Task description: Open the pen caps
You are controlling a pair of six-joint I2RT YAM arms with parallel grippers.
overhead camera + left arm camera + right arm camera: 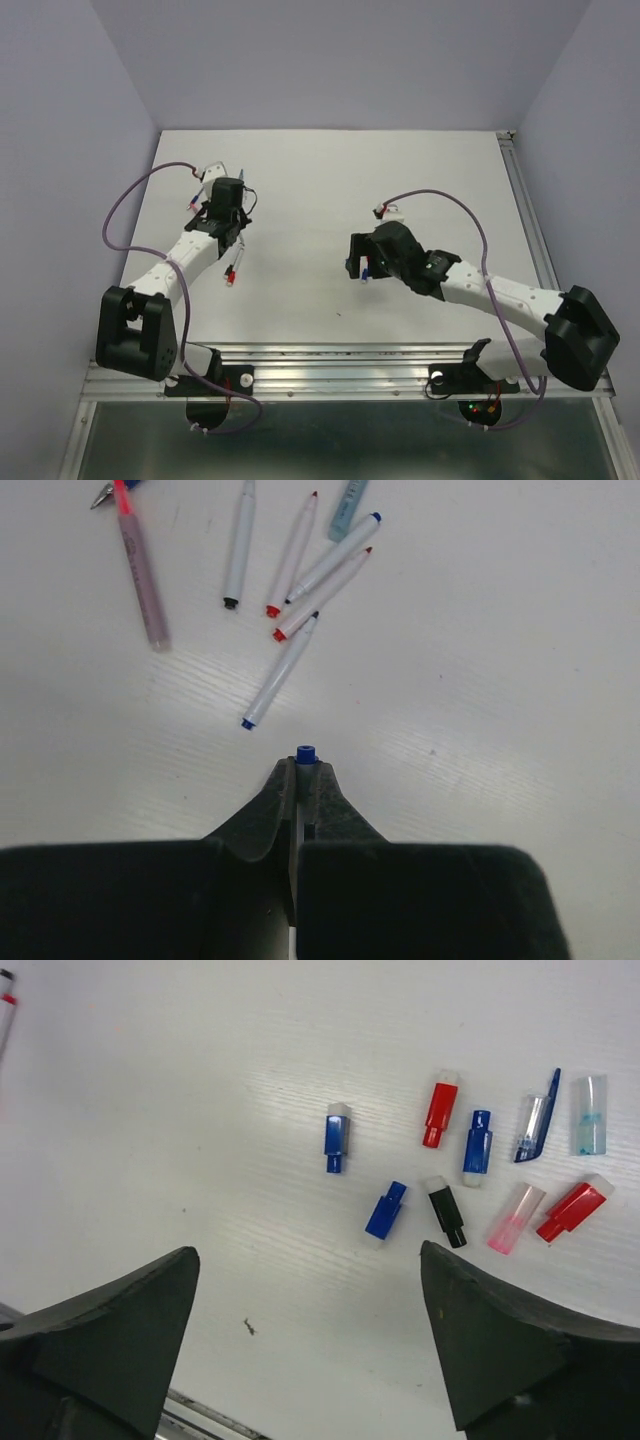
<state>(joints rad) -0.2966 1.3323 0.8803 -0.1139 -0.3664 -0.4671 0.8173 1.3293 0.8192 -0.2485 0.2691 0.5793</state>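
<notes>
White bench (330, 180), top view: left arm (190, 255) reaches toward the far-left corner, right arm (500, 290) toward the middle.
Left wrist view, left jaws: clenched on a pen (305, 754) with a blue end; loose pens (285, 665) lie beyond on the bench.
Right wrist view, right jaws: spread wide, grasping nothing.
Loose pen caps (477, 1145): red, blue, black and clear ones lie scattered on the bench beyond the right jaws, apart from one another.

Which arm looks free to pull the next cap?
Right, probably: the right gripper hangs open and empty over the loose short plastic caps, while the left gripper is shut on a thin whitish pen with a blue end.
</notes>
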